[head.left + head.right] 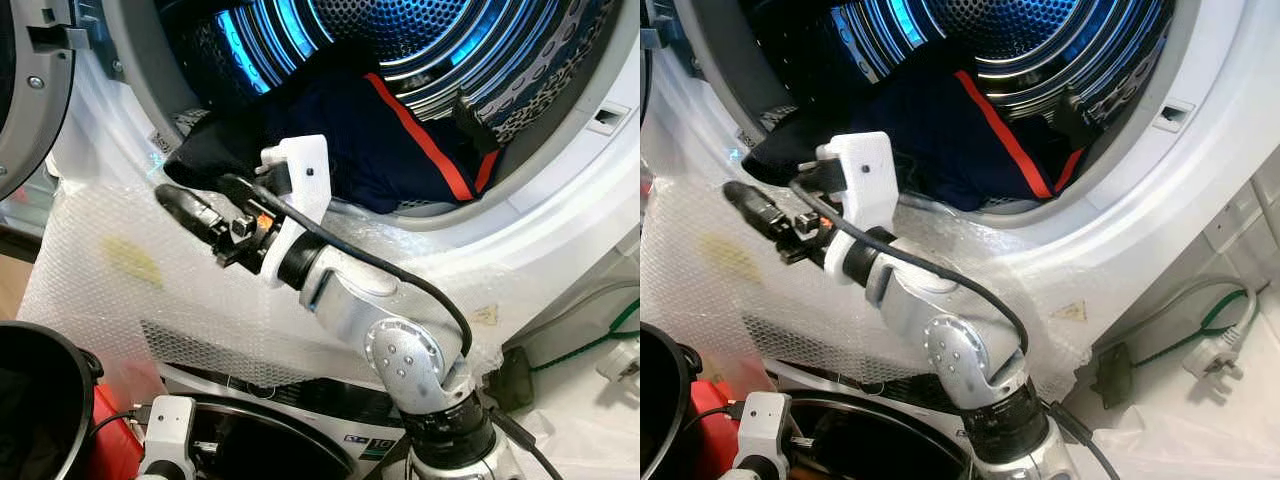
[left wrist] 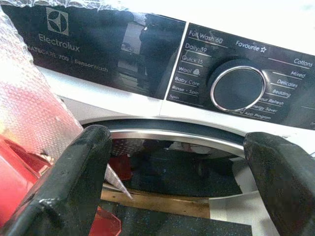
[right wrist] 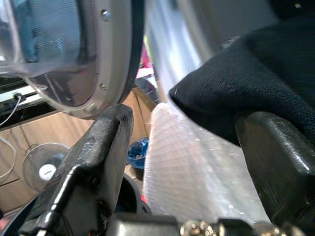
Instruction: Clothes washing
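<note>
Dark navy clothes with a red stripe (image 1: 380, 130) lie in the mouth of the blue-lit drum (image 1: 400, 30). A black garment's edge (image 1: 215, 150) spills over the lower left of the rim. My right arm reaches across to the left, and its gripper (image 1: 182, 203) stands open just below that black edge. In the right wrist view the black cloth (image 3: 256, 73) lies behind one finger (image 3: 275, 152) while the other finger (image 3: 98, 157) is bare. My left gripper (image 2: 177, 142) hangs low and open, facing the lower machine's control panel (image 2: 236, 73).
Bubble wrap (image 1: 120, 290) covers the front below the drum. The open round door (image 1: 30, 90) stands at the upper left. A black bucket (image 1: 35, 400) and a red object (image 1: 105, 430) sit at the lower left. A plug with a green cable (image 1: 620, 360) lies on the right.
</note>
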You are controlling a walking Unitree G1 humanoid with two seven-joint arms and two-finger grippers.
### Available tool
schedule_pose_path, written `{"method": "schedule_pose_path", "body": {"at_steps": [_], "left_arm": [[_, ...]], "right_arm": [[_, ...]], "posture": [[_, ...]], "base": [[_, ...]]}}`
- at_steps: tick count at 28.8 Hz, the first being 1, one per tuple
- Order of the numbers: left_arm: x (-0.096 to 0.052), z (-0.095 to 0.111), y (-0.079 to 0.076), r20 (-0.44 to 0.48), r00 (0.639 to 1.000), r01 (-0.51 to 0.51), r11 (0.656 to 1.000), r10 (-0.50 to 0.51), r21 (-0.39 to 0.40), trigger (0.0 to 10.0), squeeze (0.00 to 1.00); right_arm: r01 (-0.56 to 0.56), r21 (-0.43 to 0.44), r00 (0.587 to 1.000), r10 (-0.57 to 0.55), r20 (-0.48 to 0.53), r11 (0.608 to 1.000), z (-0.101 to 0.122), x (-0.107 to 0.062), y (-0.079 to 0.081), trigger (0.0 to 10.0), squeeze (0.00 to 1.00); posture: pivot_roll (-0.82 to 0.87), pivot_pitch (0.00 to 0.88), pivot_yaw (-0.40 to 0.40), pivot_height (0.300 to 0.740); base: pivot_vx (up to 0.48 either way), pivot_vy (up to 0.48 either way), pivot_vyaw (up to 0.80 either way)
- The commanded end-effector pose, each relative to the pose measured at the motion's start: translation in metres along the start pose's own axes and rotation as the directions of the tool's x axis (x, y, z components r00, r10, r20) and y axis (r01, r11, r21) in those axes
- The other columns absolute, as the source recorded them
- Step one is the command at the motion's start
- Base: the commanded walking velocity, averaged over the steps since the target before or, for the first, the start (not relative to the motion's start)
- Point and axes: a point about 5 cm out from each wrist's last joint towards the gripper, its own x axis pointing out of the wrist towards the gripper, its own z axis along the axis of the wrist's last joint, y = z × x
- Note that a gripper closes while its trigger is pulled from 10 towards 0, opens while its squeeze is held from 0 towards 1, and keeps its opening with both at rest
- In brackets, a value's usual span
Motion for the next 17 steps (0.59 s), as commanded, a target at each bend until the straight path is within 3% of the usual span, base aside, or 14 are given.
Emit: {"method": "schedule_pose_path", "body": {"at_steps": [1,5,13,17], "left_arm": [[-0.001,-0.002,-0.004,-0.003,1.000,0.010,1.000,-0.010,0.012,10.0,0.00],[0.000,-0.001,-0.004,-0.003,1.000,0.007,1.000,-0.007,0.022,10.0,0.00],[-0.001,-0.001,-0.005,-0.002,1.000,0.006,1.000,-0.005,0.022,10.0,0.00],[-0.001,-0.001,-0.005,-0.005,1.000,0.003,1.000,-0.003,0.025,10.0,0.00]], "right_arm": [[0.045,-0.036,0.999,-0.044,0.028,0.998,0.009,0.000,-0.006,10.0,0.00],[0.103,-0.122,0.995,-0.103,0.008,0.987,0.007,0.003,-0.014,10.0,0.00],[0.188,-0.107,0.981,-0.183,0.058,0.976,0.018,0.007,-0.026,10.0,0.00],[0.297,-0.155,0.955,-0.290,0.064,0.942,0.024,0.008,-0.046,10.0,0.00]], "posture": [[0.13,0.080,-0.190,0.740],[0.13,0.081,-0.191,0.740],[0.13,0.082,-0.191,0.740],[0.13,0.082,-0.191,0.740]], "base": [[0.000,0.000,0.00],[0.000,0.000,0.00],[0.000,0.000,0.00],[0.000,0.000,0.00]]}}
